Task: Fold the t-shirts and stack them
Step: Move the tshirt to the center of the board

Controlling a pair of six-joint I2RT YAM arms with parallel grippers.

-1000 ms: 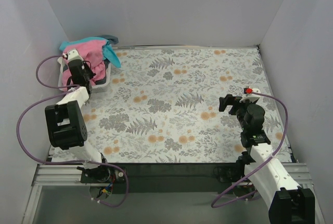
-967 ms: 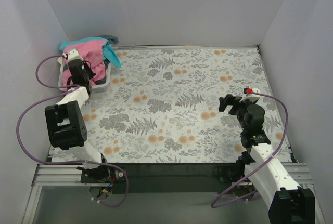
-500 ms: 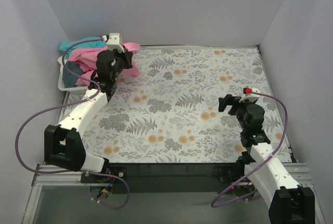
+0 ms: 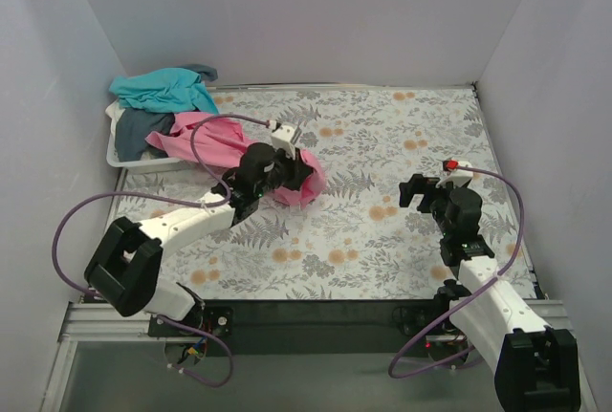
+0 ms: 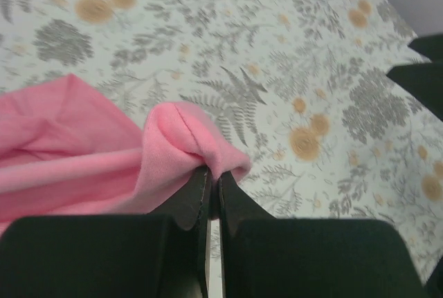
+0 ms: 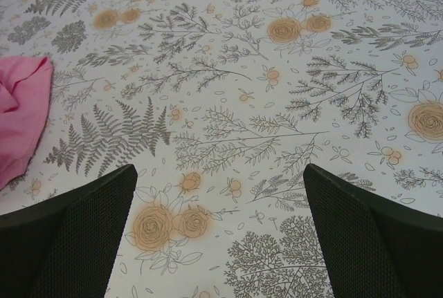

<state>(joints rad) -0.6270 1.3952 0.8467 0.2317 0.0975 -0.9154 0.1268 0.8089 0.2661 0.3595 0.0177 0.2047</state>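
My left gripper [image 4: 298, 169] is shut on a fold of the pink t-shirt [image 4: 215, 140], which trails from the white basket [image 4: 129, 158] out over the floral table to the middle left. In the left wrist view the pink cloth [image 5: 76, 153] is pinched between the closed fingers at my left gripper [image 5: 210, 173]. The teal t-shirt [image 4: 158, 87] lies heaped on the basket's far side, and the slate grey-blue t-shirt [image 4: 134, 129] shows inside it. My right gripper [image 4: 413, 189] is open and empty over the right of the table; its wrist view shows the pink edge [image 6: 21, 115] far left.
The floral tablecloth [image 4: 382, 135] covers the table. White walls close in the back and both sides. A purple cable [image 4: 206, 130] loops over the pink cloth near the left arm. The basket stands at the back left corner.
My left gripper has pulled the pink t-shirt out of the basket, rightward and toward the table's middle. The teal shirt is now uncovered on the basket. The right arm has barely moved.
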